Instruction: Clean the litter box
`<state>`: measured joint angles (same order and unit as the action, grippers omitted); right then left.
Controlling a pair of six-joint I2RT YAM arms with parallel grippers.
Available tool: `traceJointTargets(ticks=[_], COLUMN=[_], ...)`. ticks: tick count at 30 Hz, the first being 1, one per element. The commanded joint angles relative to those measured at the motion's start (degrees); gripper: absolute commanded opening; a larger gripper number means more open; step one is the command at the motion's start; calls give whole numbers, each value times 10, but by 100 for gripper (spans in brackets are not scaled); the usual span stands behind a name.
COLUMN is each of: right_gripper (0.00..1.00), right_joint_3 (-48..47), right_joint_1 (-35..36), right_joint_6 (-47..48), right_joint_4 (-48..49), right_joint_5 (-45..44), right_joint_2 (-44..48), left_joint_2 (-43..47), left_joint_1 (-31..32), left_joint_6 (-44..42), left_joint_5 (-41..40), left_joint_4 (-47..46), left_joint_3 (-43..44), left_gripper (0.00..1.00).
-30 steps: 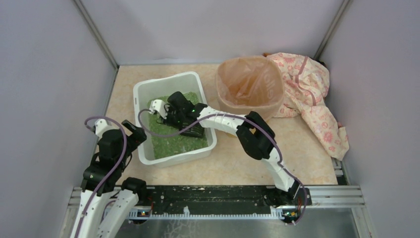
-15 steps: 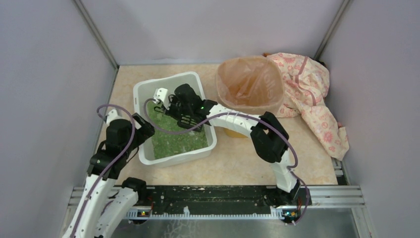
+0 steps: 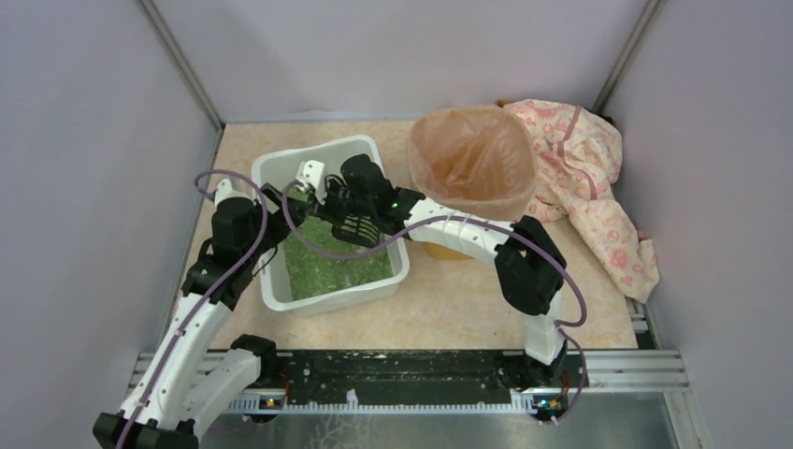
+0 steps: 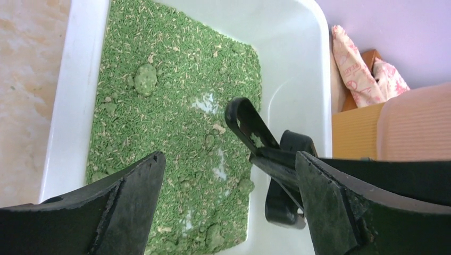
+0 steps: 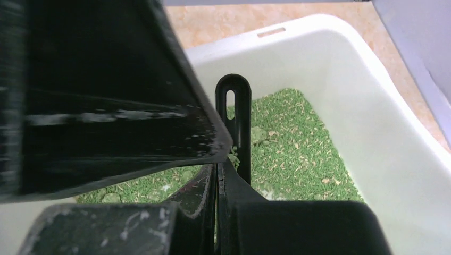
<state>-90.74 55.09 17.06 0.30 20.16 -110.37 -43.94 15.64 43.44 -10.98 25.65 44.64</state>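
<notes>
A: Count?
B: One white litter box, left of centre on the table, with green litter inside. One black scoop. One bag-lined bin just right of the box. One floral cloth against the bin's far side. Two grippers, both over the box.
A: Clumps?
B: One big clump near the box wall. Several smaller ones, can't count them exactly.
A: Jaws?
B: Left gripper: spread wide, nothing between, hanging above the litter.
Right gripper: fingers clamped on the scoop's handle, looped end sticking out past them. Can't tell if the scoop touches the litter.
</notes>
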Motion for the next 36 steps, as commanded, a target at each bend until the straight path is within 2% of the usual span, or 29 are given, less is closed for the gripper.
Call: traceJointTargets(ticks=[1,8,10,17,19,20,28,30,31,33,35,36], right_gripper=[0,0,0,0,0,0,0,18,35,58,73,77], right_joint_3=[-3,0,2,-2,-6,-7,-18,-16,-11,5,19,26], right_joint_1=[10,23,27,28,29,28,28,28,29,28,28,30], right_joint_6=[-5,-6,-8,-7,-7,-11,-39,-48,-52,-58,-58,-50], right_joint_4=[36,33,34,24,21,22,29,34,40,59,68,67], right_joint_5=[21,27,29,13,10,11,20,7,0,-21,-44,-57], right_joint_2=[45,47,49,45,40,39,31,36,41,57,73,78], left_joint_2=[-16,-40,-47,-28,-17,-12,5,5,4,1,-5,-11], left_joint_1=[0,0,0,0,0,0,0,0,0,0,0,0], left_joint_6=[34,61,63,70,66,64,49,42,38,30,22,18], left_joint_5=[-27,-31,-26,-25,-27,-29,-42,-49,-54,-65,-77,-82], left_joint_4=[-65,-112,-122,-121,-118,-115,-106,-105,-104,-100,-96,-94], left_joint_3=[-16,-25,-26,-36,-40,-42,-52,-48,-45,-32,-18,-11], left_gripper=[97,88,80,32,13,1,0,0,0,0,0,0])
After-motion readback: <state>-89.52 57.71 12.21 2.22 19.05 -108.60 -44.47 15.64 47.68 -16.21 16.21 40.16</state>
